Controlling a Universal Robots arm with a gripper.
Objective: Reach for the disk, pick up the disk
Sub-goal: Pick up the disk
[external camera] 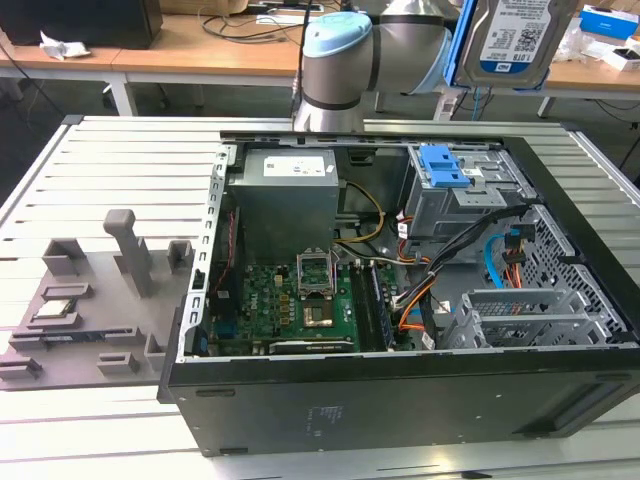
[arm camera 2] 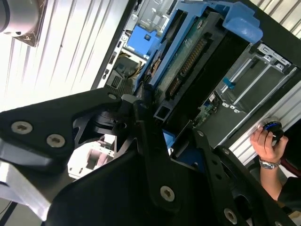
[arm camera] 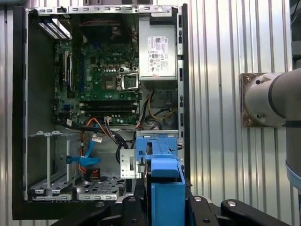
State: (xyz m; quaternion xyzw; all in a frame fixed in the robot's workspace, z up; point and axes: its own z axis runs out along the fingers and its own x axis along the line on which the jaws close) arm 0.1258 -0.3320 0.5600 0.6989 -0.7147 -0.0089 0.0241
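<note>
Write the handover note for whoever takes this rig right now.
Gripper: jaws shut on the disk, blue side rail between them.
Disk: lifted clear of the open computer case, hanging high above its drive bay at the exterior view's upper right.
Done: reach and pick-up.
Left: nothing in this task.
Note: a person's hand rests by the case edge in the second wrist view.

This is a robotics lab or electronics workshop: below the gripper (arm camera 2: 164,141) an opened desktop computer case (external camera: 400,400) (motherboard (external camera: 290,300) and power supply (external camera: 290,190) exposed) lies on a slatted aluminium table (external camera: 110,170), with wooden workbenches (external camera: 200,55) and cables behind it.
</note>
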